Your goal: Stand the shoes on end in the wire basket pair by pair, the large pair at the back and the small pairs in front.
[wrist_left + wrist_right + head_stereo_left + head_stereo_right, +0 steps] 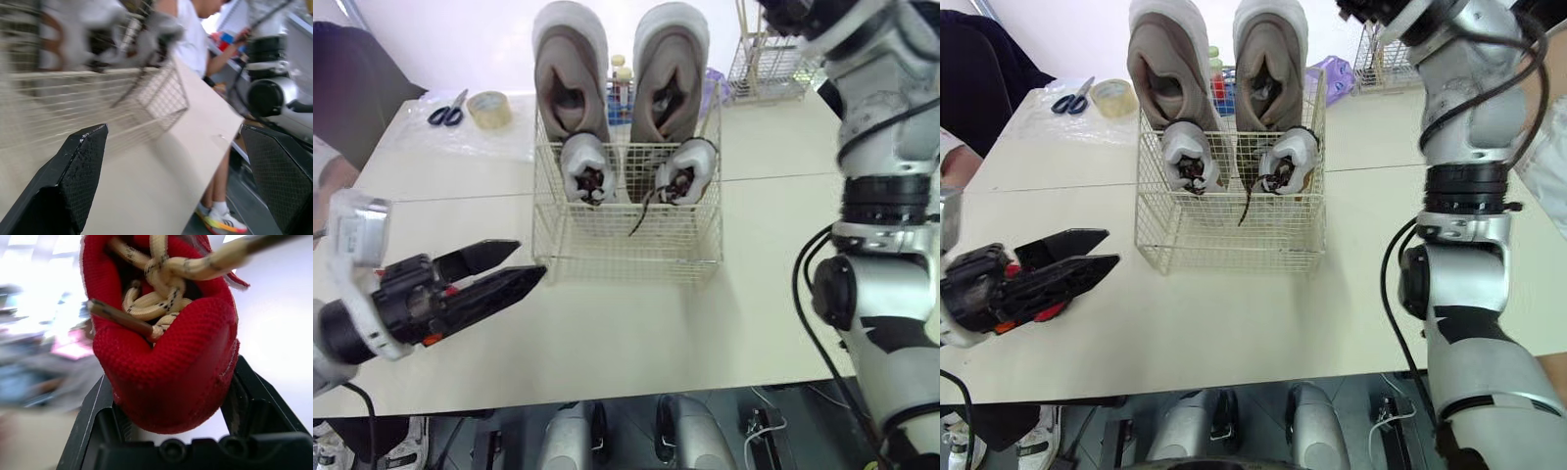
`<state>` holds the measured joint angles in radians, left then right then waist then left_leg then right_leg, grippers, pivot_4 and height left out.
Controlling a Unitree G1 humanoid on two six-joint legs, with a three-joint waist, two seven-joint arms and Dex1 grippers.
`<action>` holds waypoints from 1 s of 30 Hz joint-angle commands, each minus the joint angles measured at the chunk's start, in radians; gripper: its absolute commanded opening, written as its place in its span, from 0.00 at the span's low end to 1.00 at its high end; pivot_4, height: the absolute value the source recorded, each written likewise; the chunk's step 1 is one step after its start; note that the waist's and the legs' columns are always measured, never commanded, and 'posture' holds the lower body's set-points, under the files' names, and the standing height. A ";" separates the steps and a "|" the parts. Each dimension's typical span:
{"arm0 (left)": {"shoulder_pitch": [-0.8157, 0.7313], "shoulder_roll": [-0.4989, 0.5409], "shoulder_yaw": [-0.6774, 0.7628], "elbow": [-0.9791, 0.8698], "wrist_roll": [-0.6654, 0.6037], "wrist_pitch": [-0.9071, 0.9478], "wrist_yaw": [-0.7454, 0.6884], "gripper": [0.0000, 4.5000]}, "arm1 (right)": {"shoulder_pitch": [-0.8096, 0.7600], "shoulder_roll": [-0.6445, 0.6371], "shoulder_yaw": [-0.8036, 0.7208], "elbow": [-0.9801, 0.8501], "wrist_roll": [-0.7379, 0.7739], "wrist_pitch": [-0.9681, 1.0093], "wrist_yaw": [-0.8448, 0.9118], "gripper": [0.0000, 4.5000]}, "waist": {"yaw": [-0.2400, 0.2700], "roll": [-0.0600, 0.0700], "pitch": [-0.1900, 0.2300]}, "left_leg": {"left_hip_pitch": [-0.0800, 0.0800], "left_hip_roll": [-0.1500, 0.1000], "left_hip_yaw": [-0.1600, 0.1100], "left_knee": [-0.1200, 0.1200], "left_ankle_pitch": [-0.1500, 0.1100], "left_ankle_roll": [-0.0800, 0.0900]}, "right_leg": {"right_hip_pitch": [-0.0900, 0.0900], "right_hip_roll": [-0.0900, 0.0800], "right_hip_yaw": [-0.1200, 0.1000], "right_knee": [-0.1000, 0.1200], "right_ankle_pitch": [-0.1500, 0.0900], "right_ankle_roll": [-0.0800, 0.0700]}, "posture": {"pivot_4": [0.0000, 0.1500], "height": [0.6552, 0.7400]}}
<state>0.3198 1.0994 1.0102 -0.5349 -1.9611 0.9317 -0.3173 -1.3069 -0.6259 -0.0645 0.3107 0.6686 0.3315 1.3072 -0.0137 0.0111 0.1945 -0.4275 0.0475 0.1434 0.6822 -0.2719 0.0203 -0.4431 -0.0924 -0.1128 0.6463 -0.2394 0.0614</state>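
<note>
While the right pincer [171,382] is clamped on a red shoe [166,352], its knit fabric squeezed between the two fingers and its cream laces bunched above them, the wire basket [626,245] on the worktop [636,343] already carries two pairs. The arm bearing the red shoe rises to the right of the basket. How far the shoe hangs from the basket cannot be told.

The large pair [570,69] stands on end against the basket's rear wall, toes down and openings facing forward. It rises well above the rim. The small grey pair [585,166] stands just in front of it, one shoe before each large one. Standing the shoes on end probably saves floor area, and putting the tall pair behind leaves the short ones visible and reachable. Room remains between the small grey pair and the basket's front wall, which is the likely place for the red shoe. A dark lace [641,215] trails from the right-hand small shoe toward that front space and might snag an incoming shoe.

The left pincer [524,262] is over the worktop to the front-left of the basket, fingers apart and holding nothing, tips aimed toward the basket. It is on the move.

Behind and to the left of the basket lie scissors [447,111] and a tape roll [489,108]. No brand, label or writing can be read on any shoe, the basket or the tape.
</note>
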 commanded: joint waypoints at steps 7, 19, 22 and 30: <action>-0.146 0.069 0.166 0.233 -0.011 0.131 -0.187 1.00 | -0.073 -0.169 0.214 -0.138 0.139 0.017 0.307 0.44 | -0.006 -0.001 0.000 | 0.001 0.000 0.001 -0.001 -0.002 -0.004 | 0.000 -0.001 0.000 -0.001 0.000 0.000 | 1.00 1.00; -0.472 -0.045 -0.374 0.005 -0.011 -0.049 -0.191 1.00 | -0.071 -0.177 0.378 -0.093 -0.017 -0.197 0.307 0.44 | -0.004 -0.004 0.001 | 0.001 0.000 0.003 -0.001 0.000 -0.001 | -0.001 -0.004 0.001 0.001 0.001 -0.001 | 1.00 1.00; -0.527 -0.064 -0.432 0.003 -0.011 -0.061 -0.186 1.00 | -0.066 -0.176 0.384 -0.090 -0.055 -0.217 0.307 0.44 | -0.005 -0.005 0.001 | 0.001 0.000 0.003 0.000 0.000 -0.001 | -0.001 -0.003 0.001 0.001 0.001 -0.001 | 1.00 1.00; -0.596 -0.061 -0.473 0.043 -0.011 -0.020 -0.200 1.00 | -0.053 -0.152 0.354 -0.067 -0.148 -0.231 0.307 0.44 | -0.003 -0.005 0.001 | 0.001 0.000 0.003 0.001 0.000 -0.001 | 0.000 -0.002 0.001 0.001 0.001 -0.001 | 1.00 1.00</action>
<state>-0.2555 1.0185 0.5241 -0.4809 -1.9541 0.9080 -0.4966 -1.3466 -0.7872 0.3090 0.2435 0.5569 0.1177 1.6122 -0.0170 0.0056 0.1959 -0.4265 0.0470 0.1464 0.6830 -0.2717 0.0196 -0.4435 -0.0944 -0.1122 0.6476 -0.2382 0.0605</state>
